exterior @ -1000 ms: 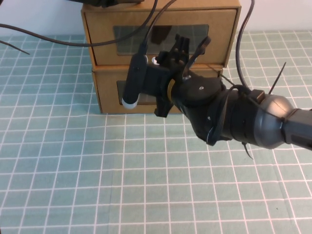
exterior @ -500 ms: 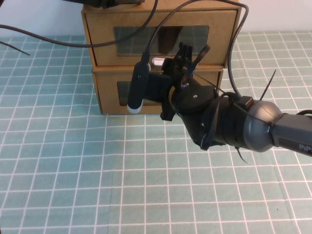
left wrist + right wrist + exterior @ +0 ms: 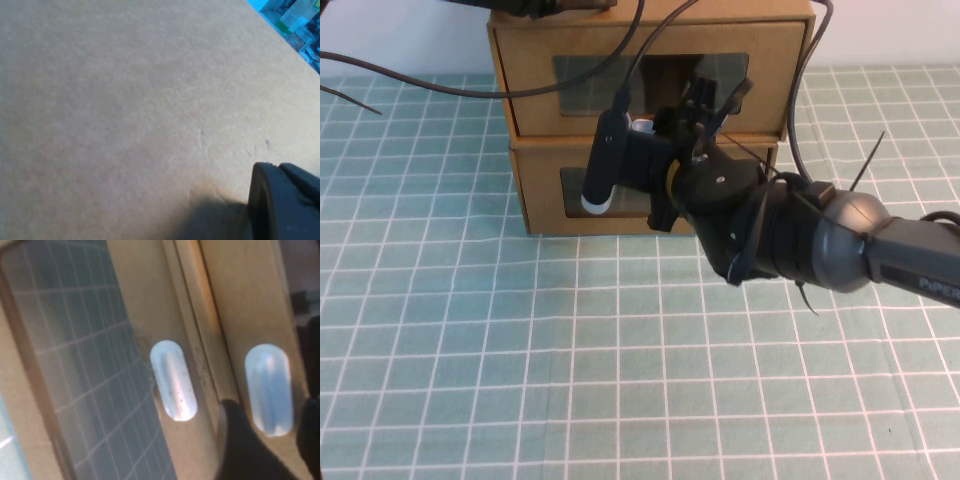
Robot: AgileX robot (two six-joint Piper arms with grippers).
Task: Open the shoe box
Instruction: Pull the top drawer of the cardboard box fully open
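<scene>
- Parted at 2 stacked shoe boxes' front: right gripper, oval pull slot dead ahead between fingers.
- Atop upper box, farther off: left gripper.

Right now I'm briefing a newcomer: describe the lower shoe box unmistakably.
On the green grid mat, two windowed brown cardboard shoe boxes stand stacked, right gripper before them, jaws open. The lower shoe box touches the mat; the upper box has the left gripper at its top.
</scene>
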